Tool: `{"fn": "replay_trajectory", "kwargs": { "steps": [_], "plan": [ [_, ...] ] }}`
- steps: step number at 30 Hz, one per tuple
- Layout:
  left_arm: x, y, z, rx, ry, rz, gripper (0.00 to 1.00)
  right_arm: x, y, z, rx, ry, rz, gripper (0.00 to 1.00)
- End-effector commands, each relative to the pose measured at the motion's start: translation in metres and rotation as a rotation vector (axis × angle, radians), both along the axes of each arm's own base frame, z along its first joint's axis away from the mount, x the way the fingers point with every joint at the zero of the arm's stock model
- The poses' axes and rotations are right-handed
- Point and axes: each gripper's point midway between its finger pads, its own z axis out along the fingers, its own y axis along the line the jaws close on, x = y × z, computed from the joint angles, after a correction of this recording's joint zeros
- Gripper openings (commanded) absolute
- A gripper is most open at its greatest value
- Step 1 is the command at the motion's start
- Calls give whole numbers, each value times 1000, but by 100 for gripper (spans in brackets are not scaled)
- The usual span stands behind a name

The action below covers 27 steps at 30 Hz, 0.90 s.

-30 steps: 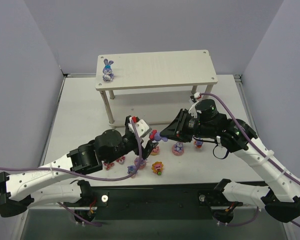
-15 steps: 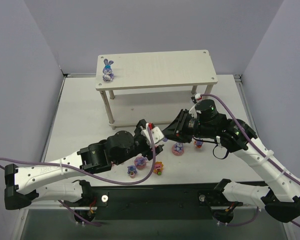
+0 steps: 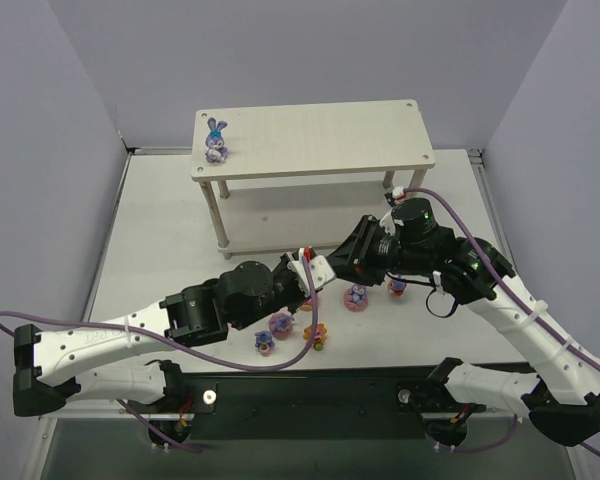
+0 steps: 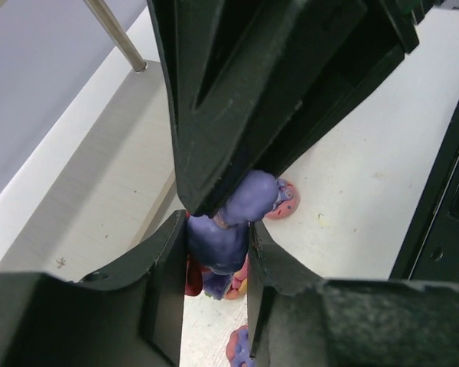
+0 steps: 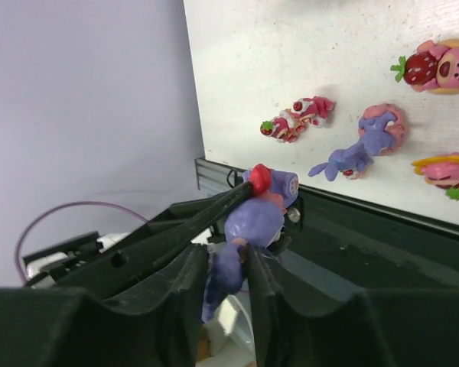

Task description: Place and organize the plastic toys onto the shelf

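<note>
A purple bunny (image 3: pixel 311 273) hangs above the table between both grippers. My left gripper (image 3: pixel 308 278) is shut on its body (image 4: pixel 228 229), and in the left wrist view both pads press on it. My right gripper (image 3: pixel 327 267) still has the bunny's ears (image 5: pixel 228 267) between its fingers, which stand slightly parted with a thin gap on one side. One bunny (image 3: pixel 216 140) stands on the far left corner of the shelf (image 3: pixel 320 135). Several toys lie on the table below: a bunny on a pink base (image 3: pixel 356 296), another (image 3: pixel 281 324) and an orange-pink piece (image 3: pixel 315 333).
More toys lie by the near edge: a small bunny (image 3: pixel 265 343) and a piece (image 3: pixel 397 286) just below the left arm. The right wrist view shows a strawberry cake piece (image 5: pixel 298 116) and a lying bunny (image 5: pixel 363 145). The black base rail (image 3: pixel 310 395) runs along the front.
My left arm has swung right to the right gripper and its jaws have shut on the bunny. The right gripper's fingers have eased apart a little.
</note>
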Motion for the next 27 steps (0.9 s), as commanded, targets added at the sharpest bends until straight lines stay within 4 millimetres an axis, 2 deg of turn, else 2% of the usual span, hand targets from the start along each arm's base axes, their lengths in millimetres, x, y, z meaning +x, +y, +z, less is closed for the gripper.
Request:
{"fn": "replay_trajectory", "kwargs": {
  "steps": [1,2,5,8,9,16,22,27],
  "plan": [
    [2,-1,49,-149,-9,22,0,-8,-1,14,22,-42,39,38],
    [2,-1,52,-157,-7,22,0,-6,-3,14,12,-61,38,48],
    [-1,1,60,-194,13,19,0,-3,-6,21,2,-115,33,65],
    [-5,4,70,-239,41,10,0,-1,-10,32,-6,-186,38,71],
    [-7,5,74,-261,61,6,0,-1,-12,35,-22,-240,62,72],
    [-33,0,103,-384,209,-118,0,-6,-21,91,13,-636,139,74],
    [-46,-4,124,-448,279,-173,0,-26,-17,131,168,-852,209,73],
    [-49,-10,129,-457,303,-197,0,-32,-10,128,132,-913,290,68]
  ]
}}
